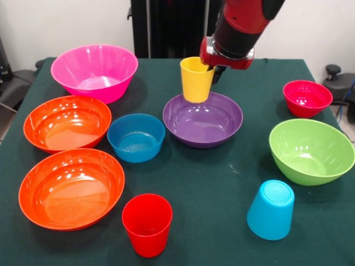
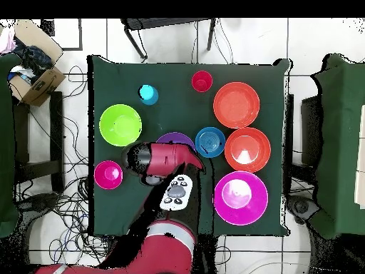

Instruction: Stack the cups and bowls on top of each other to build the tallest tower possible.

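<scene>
My gripper [image 1: 214, 71] is shut on the rim of the upright yellow cup [image 1: 196, 80] and holds it over the far edge of the purple bowl [image 1: 205, 123]. Whether the cup touches the bowl I cannot tell. The small blue bowl [image 1: 136, 137] stands left of the purple one. Two orange bowls [image 1: 66, 122] [image 1: 71, 188] and the magenta bowl [image 1: 94, 72] stand on the left. The lime green bowl [image 1: 310, 151] and crimson bowl [image 1: 307, 98] stand on the right. The red cup [image 1: 147, 224] stands upright in front; the light blue cup [image 1: 270, 209] stands upside down. No tower stands.
In the overhead view my arm [image 2: 160, 158] covers the yellow cup and most of the purple bowl [image 2: 175, 136]. All pieces but the yellow cup stand apart on the dark green table [image 1: 222, 183]. A cardboard box [image 2: 32, 75] sits on the floor beside the table.
</scene>
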Tool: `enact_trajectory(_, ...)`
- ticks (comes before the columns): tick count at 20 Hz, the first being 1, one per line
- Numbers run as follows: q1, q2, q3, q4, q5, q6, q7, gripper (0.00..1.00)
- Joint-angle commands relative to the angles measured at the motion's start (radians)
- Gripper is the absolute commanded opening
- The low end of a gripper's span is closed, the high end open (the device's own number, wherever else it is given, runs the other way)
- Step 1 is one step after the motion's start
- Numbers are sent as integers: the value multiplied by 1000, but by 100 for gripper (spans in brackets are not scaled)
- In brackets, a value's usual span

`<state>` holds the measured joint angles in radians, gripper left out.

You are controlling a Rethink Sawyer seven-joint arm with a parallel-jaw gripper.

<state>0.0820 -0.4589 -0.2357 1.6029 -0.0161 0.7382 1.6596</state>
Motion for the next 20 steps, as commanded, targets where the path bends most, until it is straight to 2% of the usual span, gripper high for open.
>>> enact_trajectory(1, -12, 86, 121, -83, 17, -139, 139, 0)
enact_trajectory(20, -26, 91, 154, -56, 39, -253, 142, 0)
